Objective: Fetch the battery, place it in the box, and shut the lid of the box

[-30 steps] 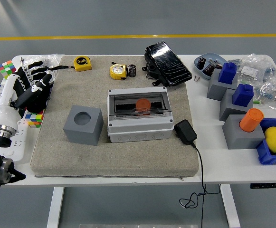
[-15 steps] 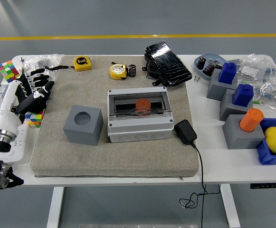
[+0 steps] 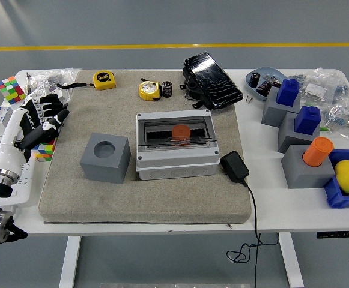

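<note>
I see a grey block [image 3: 105, 158] and two tape measures [image 3: 150, 90] between my left hand [image 3: 45, 123] and the box [image 3: 176, 144]. The battery [image 3: 181, 132] lies inside under the shut lid [image 3: 175, 131], well apart from my relaxed, empty fingers [image 3: 55, 116] at the surface's [image 3: 264, 198] left edge.

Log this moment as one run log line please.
left robot hand: open, holding nothing, at mat's left edge | battery: in box | lid: closed | right arm: not in view

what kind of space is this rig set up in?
Likely a robotics lab or workshop on an industrial floor: grey floor with a yellow line, a white table loaded with test props such as tape measures, grey blocks and a grey junction box.
</note>
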### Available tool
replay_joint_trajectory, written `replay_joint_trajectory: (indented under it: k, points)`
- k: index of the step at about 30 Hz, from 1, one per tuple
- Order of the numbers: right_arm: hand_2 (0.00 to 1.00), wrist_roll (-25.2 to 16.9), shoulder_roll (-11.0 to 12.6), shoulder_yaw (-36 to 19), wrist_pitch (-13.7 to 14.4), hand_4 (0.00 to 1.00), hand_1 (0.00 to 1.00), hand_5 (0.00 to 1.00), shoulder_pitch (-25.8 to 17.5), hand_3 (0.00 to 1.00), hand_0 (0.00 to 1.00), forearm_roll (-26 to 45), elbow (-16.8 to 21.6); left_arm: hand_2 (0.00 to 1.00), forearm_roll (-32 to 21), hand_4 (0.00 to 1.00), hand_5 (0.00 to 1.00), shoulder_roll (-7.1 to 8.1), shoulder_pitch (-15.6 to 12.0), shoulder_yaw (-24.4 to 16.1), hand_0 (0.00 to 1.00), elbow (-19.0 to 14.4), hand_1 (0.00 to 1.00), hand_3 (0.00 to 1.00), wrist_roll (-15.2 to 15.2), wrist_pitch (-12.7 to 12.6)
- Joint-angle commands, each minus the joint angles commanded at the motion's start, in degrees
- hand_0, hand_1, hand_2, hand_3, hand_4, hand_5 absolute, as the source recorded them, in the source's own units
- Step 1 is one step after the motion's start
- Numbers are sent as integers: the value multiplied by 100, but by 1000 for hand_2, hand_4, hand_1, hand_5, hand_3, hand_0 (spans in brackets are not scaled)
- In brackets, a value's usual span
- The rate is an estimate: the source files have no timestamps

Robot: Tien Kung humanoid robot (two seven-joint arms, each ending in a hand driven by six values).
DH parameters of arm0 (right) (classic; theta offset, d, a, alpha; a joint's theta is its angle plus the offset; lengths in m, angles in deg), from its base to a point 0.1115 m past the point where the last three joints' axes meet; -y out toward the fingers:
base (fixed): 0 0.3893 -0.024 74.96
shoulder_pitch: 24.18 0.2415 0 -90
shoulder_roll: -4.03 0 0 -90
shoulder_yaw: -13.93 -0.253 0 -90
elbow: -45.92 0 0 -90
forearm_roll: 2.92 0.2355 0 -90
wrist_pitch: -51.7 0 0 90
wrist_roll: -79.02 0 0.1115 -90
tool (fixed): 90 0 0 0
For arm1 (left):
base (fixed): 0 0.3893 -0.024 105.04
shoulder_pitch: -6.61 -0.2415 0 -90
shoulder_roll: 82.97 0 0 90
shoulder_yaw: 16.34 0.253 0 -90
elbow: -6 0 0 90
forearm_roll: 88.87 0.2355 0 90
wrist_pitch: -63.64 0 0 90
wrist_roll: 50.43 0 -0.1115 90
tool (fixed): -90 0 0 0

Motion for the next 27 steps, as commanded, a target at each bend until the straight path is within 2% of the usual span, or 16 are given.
replay_joint_trajectory:
  k: [2,5,10,12,18,27]
  points:
    - [702,9,4,29,-1,998,667,632,-32,638,683,47,0,667,17,998,452,1,40,25,558,-24,676,715,-15,22]
    - [702,144,-58,-477,23,998,667,632,21,638,683,-373,0,667,57,998,452,-103,67,-78,558,-43,676,715,-21,9]
    - [702,107,-43,-86,-13,998,667,632,23,638,684,-15,0,667,50,998,457,-118,68,-98,558,-96,675,713,-26,17]
    - [702,135,-55,-272,9,998,667,632,49,638,684,-146,0,667,48,998,457,-137,56,-131,558,-109,675,713,-29,17]
    - [702,136,-11,-245,20,998,667,632,82,638,683,-75,0,664,71,998,458,-182,67,-184,552,-120,669,705,-57,35]
    - [702,113,-111,-255,40,998,667,632,136,638,684,29,0,655,82,998,464,-201,151,-272,551,-138,664,701,-80,48]
